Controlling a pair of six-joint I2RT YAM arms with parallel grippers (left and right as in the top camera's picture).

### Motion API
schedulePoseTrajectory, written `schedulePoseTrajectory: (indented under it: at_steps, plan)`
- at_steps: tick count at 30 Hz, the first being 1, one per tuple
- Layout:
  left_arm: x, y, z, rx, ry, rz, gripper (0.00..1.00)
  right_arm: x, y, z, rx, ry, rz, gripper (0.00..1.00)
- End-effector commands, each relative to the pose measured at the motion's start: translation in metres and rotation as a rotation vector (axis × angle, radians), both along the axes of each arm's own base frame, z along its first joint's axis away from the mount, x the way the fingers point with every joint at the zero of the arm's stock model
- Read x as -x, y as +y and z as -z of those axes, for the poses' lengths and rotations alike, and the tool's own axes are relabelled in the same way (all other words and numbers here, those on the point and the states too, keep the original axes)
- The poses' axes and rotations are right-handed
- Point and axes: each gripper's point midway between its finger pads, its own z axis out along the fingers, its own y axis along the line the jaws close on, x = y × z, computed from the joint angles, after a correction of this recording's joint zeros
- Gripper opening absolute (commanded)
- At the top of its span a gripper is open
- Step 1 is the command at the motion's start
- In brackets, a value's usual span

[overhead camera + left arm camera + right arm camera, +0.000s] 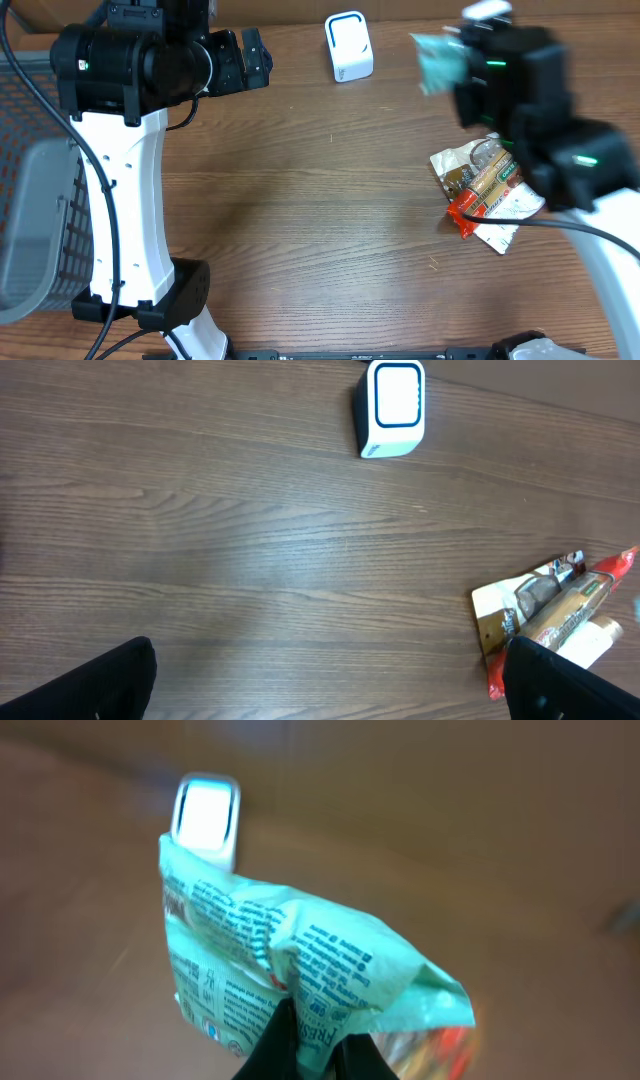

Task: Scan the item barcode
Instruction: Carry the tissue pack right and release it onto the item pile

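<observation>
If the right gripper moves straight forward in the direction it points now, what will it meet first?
Probably the white scanner; the green packet in the right gripper would touch it first. Depth is unclear.

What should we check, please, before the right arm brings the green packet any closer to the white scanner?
1. Grip: the right gripper is shut on the green packet, pinching its lower edge. Ok.
2. Scanner stands on the table with nothing between it and the packet. Ok.
3. Barcode facing the scanner: only small print shows in the wrist view. Cannot tell.
4. Packet surface flat enough to read: it is crumpled and folded. Not ok.
5. Left gripper open, holding nothing, apart from the scanner. Ok.
6. Remaining snack packets lie on the table, not caught on the held packet. Ok.
</observation>
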Motion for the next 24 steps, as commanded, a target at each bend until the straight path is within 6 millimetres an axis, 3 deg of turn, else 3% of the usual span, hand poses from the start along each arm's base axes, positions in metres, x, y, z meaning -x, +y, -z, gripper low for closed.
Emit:
schedulePoseTrajectory:
  at_steps: [1, 6, 10, 13, 18, 20, 22, 24]
  plan:
    - [-0.003, 0.000, 0.001, -0.014, -0.004, 0.011, 0.99, 0.024, -0.004, 0.021, -0.308, 0.193, -0.002, 0.04]
    - [-0.003, 0.000, 0.001, -0.014, -0.004, 0.011, 0.99, 0.035, -0.091, 0.063, -0.341, 0.312, 0.278, 0.04]
    - [-0.003, 0.000, 0.001, -0.014, -0.004, 0.011, 0.99, 0.036, -0.140, 0.100, -0.445, 0.331, 0.436, 0.04]
    - [-0.003, 0.000, 0.001, -0.014, -0.005, 0.011, 0.99, 0.041, -0.157, 0.132, -0.550, 0.358, 0.474, 0.04]
    - [-0.003, 0.000, 0.001, -0.014, -0.004, 0.011, 1.00, 0.048, -0.162, 0.177, -0.661, 0.376, 0.483, 0.06]
    - [-0.003, 0.000, 0.001, -0.014, -0.005, 0.011, 0.99, 0.050, -0.161, 0.191, -0.684, 0.383, 0.504, 0.15]
    - [-0.003, 0.000, 0.001, -0.014, -0.005, 0.011, 1.00, 0.053, -0.160, 0.198, -0.701, 0.399, 0.522, 0.47]
    - [-0.003, 0.000, 0.001, -0.014, -0.004, 0.011, 1.00, 0.055, -0.157, 0.199, -0.707, 0.411, 0.523, 0.65]
